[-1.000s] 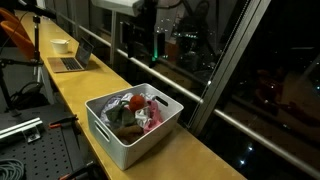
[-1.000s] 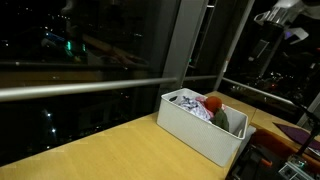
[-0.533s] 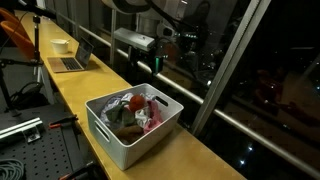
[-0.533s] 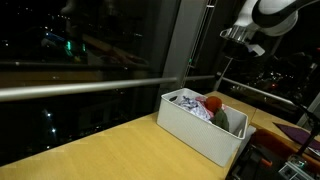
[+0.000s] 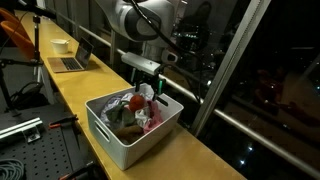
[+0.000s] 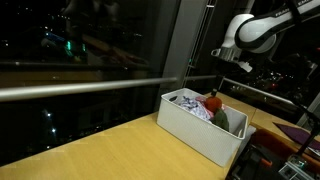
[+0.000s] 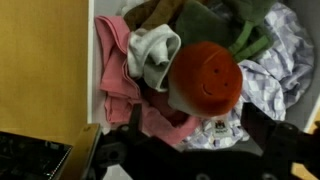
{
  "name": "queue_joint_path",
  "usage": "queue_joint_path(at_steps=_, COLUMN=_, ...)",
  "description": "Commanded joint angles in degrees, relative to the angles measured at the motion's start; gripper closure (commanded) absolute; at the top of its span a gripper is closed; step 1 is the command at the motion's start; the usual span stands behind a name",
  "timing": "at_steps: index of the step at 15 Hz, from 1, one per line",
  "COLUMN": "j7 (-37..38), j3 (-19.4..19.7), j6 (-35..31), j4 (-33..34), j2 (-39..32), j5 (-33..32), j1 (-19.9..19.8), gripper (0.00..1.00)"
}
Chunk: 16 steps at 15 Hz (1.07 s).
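Claw [image 7: 195, 140], jaws apart, hangs over one white bin [image 5: 125, 150] on the surface [image 5: 72, 92]. One red toy [image 7: 205, 78] lies at its 12 o'clock. The wrist view shows one pink cloth [image 7: 115, 62] and one sock [image 7: 152, 55], at the toy's 9 o'clock.

In the wrist view my jaws are a dark blur, cut off by the bottom edge; they stand wide open; they hide the lower end of the pink cloth [image 7: 120, 75]; the patterned cloth [image 7: 285, 60] runs off the right edge; in an exterior view the bin [image 6: 200, 135] wall hides most of the contents.
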<state>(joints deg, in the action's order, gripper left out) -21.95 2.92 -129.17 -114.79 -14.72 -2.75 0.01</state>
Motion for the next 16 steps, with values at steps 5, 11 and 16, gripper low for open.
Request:
queue_joint_path(at_steps=5, j7=-0.5, j3=-3.5, j6=1.9, j4=0.7, j2=-5.3, j5=3.6, j1=-1.9, gripper=0.00)
queue_joint_path(at_steps=11, j7=0.6, j3=-2.8, j6=-1.1, j4=-1.8, j2=-7.7, j5=3.9, j1=-3.8, gripper=0.00)
queue_joint_path(at_steps=16, j7=2.6, j3=-3.2, j6=-1.3, j4=0.9, j2=-10.3, j5=2.5, j1=-3.1, gripper=0.00)
